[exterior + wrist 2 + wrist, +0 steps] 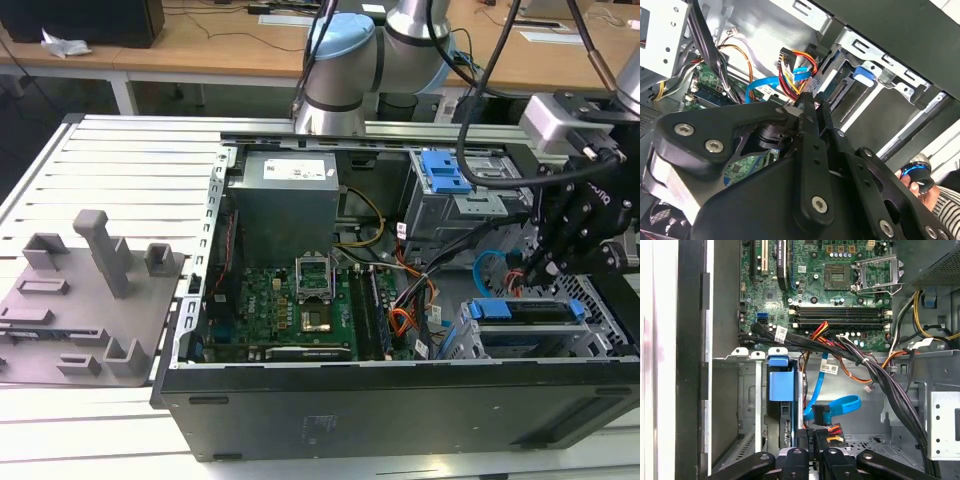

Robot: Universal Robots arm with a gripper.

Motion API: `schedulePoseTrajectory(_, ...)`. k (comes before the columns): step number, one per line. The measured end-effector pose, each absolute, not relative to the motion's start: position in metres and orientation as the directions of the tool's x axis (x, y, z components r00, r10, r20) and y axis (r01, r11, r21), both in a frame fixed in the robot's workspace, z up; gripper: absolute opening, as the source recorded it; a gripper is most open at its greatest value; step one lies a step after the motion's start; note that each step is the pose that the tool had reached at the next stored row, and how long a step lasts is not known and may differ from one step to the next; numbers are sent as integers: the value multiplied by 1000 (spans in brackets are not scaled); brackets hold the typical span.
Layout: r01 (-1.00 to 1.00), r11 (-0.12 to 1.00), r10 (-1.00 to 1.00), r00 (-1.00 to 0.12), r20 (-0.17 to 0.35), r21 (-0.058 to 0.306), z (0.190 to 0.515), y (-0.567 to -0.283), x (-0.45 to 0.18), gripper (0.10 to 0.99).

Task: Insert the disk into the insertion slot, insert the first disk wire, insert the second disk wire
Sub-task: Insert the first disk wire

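One disk (780, 386) in one insertion slot (742, 405); one second disk wire (845, 404) looped; hand (804, 102) pressed together.

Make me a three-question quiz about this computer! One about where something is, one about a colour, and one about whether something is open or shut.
1. Where is the blue-framed disk?
A) on a grey plate outside the case
B) in the silver drive cage
C) on top of the power supply box

2. What colour is the thin flat looping cable?
A) green
B) pink
C) light blue

3. How is the computer case?
A) open, with its insides showing
B) closed with a side panel
C) covered by a cloth

Answers:
1 B: in the first wrist view, the blue frame sits inside the cage's opening.
2 C: the loop beside the cage is plainly light blue.
3 A: the green motherboard shows in the exterior view.
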State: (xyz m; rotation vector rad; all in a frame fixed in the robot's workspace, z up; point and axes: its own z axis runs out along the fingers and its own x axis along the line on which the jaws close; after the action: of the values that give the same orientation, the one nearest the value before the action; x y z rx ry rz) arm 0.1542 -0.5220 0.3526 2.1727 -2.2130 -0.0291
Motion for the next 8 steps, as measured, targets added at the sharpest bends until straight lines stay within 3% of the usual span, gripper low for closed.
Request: schedulePoseTrajectory(8, -999, 19, -1000, -18, 15, 42, 353, -537, 154, 176)
